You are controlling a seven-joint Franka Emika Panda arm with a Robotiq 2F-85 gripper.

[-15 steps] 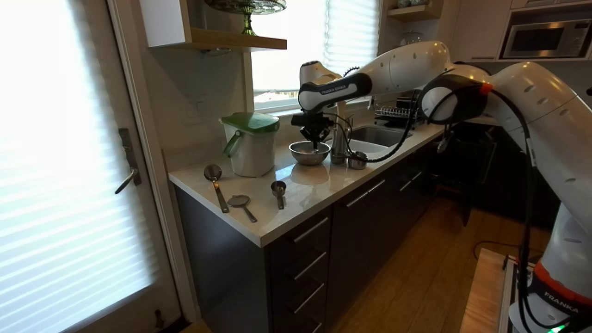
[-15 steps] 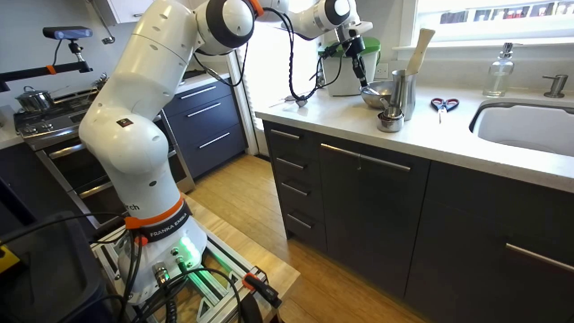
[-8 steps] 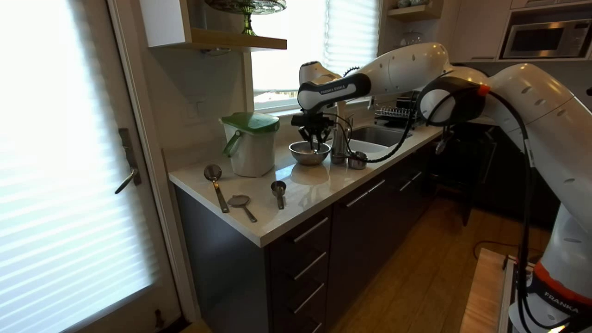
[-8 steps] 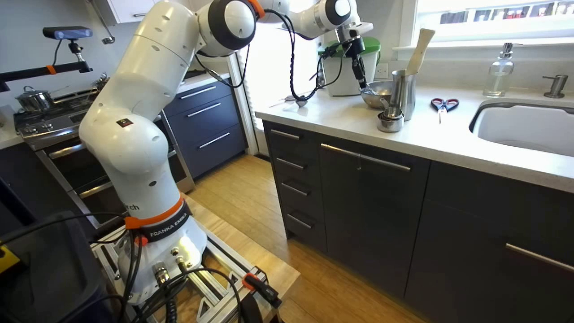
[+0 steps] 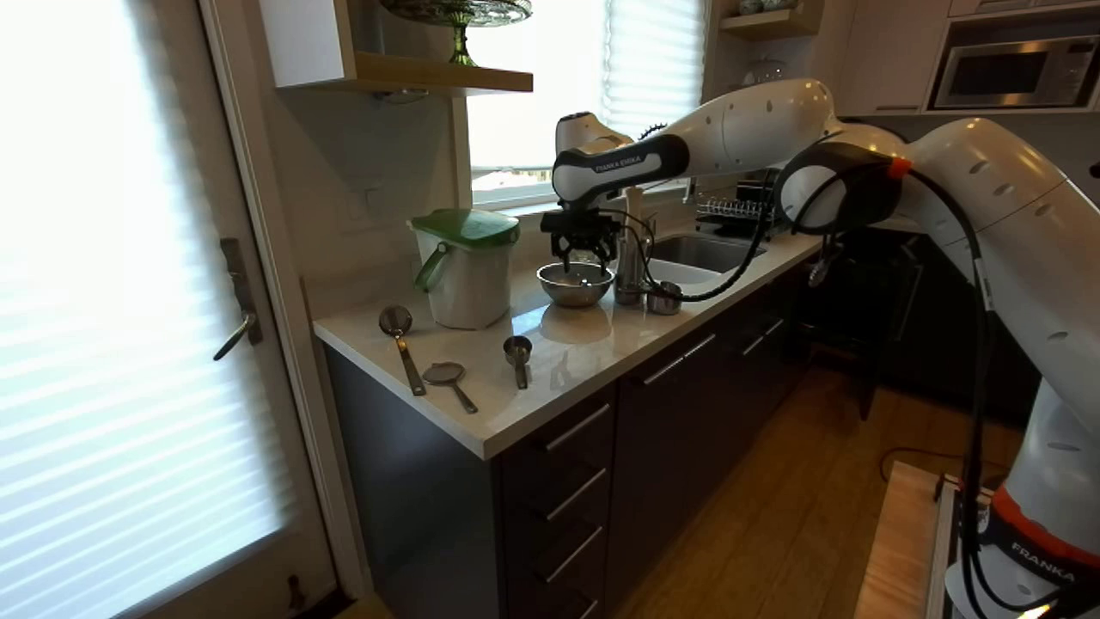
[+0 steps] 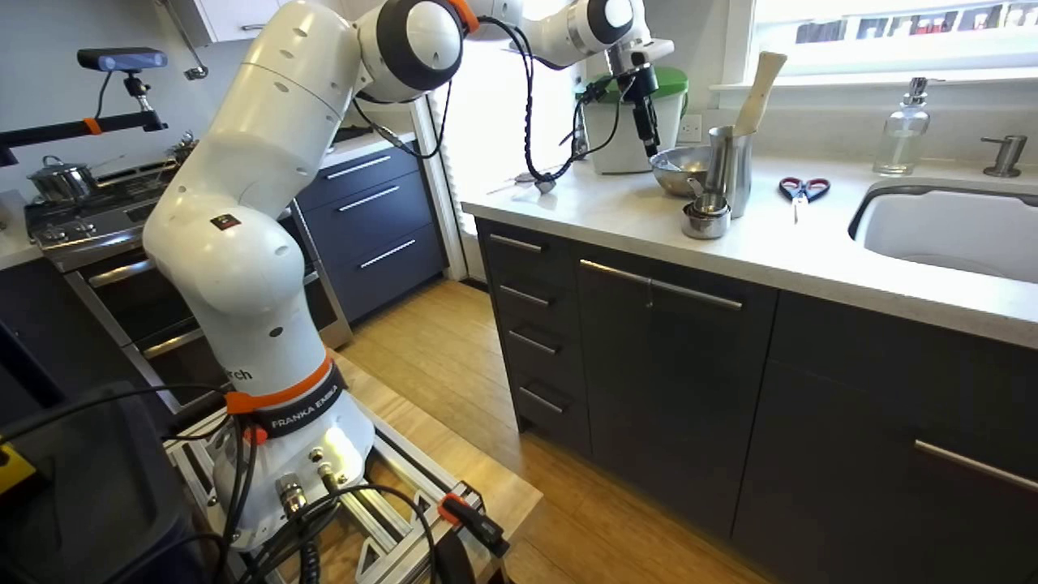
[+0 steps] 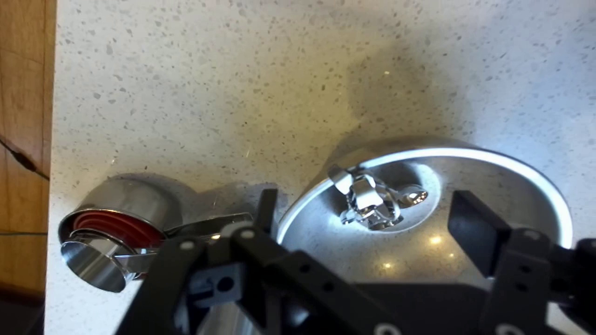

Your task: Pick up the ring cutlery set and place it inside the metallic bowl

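Note:
The metallic bowl [image 7: 409, 253] stands on the counter, seen in both exterior views [image 5: 576, 295] [image 6: 681, 182]. Inside it lies the ring cutlery set [image 7: 368, 197], a shiny bunch with a spoon end on the bowl's floor. One of its ends overlaps the bowl's rim in the wrist view; whether it touches there I cannot tell. My gripper [image 7: 372, 218] is above the bowl, its fingers wide apart and nothing between them. The open jaws also show over the bowl in an exterior view [image 5: 585, 267]. The set is only a small glint from outside.
Close beside the bowl stands a tall steel cylinder [image 6: 726, 174] holding a wooden utensil [image 6: 761, 93]. Measuring cups [image 7: 116, 232] sit near the counter's front edge. A green-lidded container [image 5: 468, 279] is on the bowl's far side, and scissors [image 6: 803, 191] lie toward the sink.
The jaws have spread from shut to wide open. The cutlery set, held between them a second ago, has come loose into the bowl. The arm has hardly moved.

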